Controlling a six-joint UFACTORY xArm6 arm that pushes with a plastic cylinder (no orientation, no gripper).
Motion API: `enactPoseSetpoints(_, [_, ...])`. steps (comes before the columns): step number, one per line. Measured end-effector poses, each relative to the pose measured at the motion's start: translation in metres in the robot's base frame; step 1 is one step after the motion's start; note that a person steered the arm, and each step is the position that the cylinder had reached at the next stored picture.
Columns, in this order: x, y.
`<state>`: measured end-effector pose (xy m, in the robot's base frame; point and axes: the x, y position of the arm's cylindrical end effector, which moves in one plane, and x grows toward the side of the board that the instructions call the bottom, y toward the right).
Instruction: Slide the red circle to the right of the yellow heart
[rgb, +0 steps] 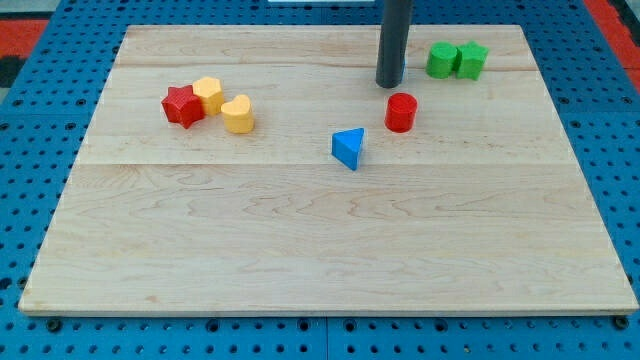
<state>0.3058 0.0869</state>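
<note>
The red circle (401, 112) is a short red cylinder right of the board's centre, in the upper half. The yellow heart (238, 114) lies well to its left, at about the same height in the view. My tip (389, 83) is the lower end of a dark rod that comes down from the view's top. It stands just above and slightly left of the red circle, with a small gap between them.
A red star (182, 105) and a yellow hexagon (208, 94) crowd the heart's left side. A blue triangle (349, 148) lies below and left of the red circle. Two green blocks (456, 60) sit at the upper right. The wooden board (320, 250) rests on a blue pegboard.
</note>
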Motion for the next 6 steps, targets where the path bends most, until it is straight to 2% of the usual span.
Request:
enactPoseSetpoints(2, [-0.017,0.000])
enactPoseSetpoints(4, [0.051,0.076])
enactPoseSetpoints(5, [0.057,0.066])
enactPoseSetpoints(6, [0.056,-0.046])
